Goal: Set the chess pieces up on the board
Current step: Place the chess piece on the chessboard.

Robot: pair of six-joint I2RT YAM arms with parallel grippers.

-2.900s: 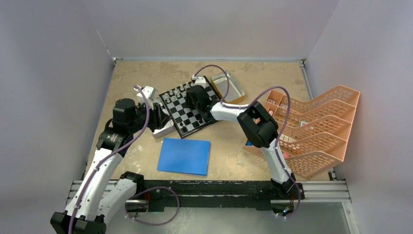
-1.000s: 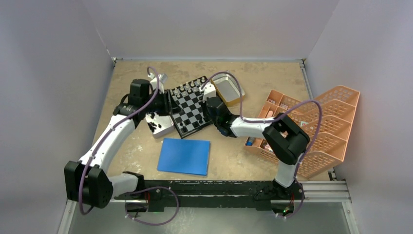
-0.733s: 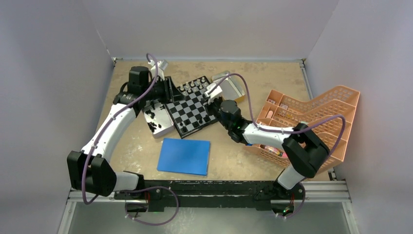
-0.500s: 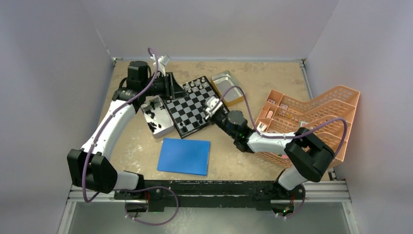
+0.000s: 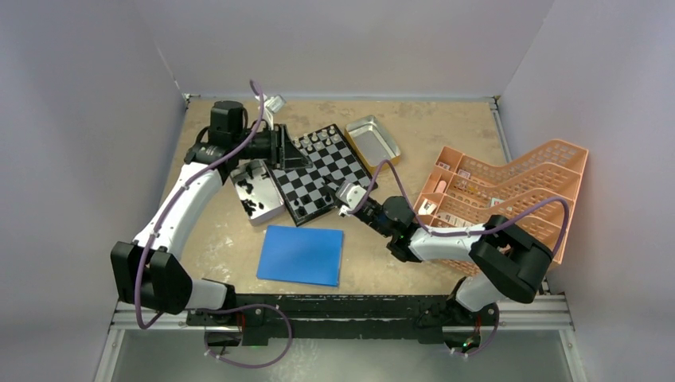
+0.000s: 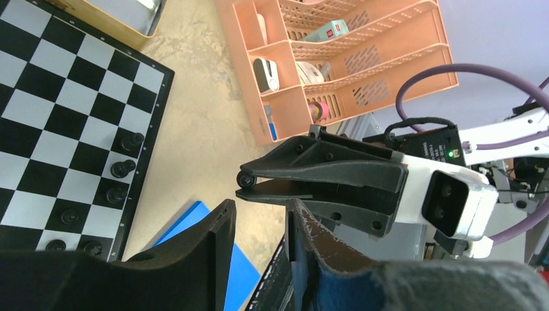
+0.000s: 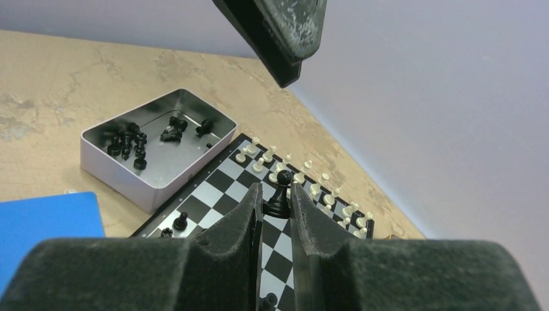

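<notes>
The board (image 5: 318, 171) lies at the table's middle, with silvery-white pieces (image 5: 318, 140) lined along its far edge and a few black pieces (image 5: 307, 208) along its near edge. My right gripper (image 5: 348, 196) hovers by the board's near right edge. It is shut on a black pawn (image 7: 280, 189), held upright between its fingertips (image 7: 277, 195). My left gripper (image 5: 291, 151) hangs over the board's far left part. Its jaws stand a little apart with nothing between them (image 6: 259, 217). The left wrist view shows the right gripper (image 6: 243, 184) facing it.
A metal tray (image 5: 256, 189) with several loose black pieces (image 7: 133, 139) sits left of the board. A bare gold-rimmed tray (image 5: 372, 141) sits at the board's far right. A blue sheet (image 5: 301, 255) lies in front. An orange organizer (image 5: 509, 207) stands at the right.
My left gripper moved from the black-piece tray up over the board's far left. My right arm drew back from over the board toward its near right edge.
</notes>
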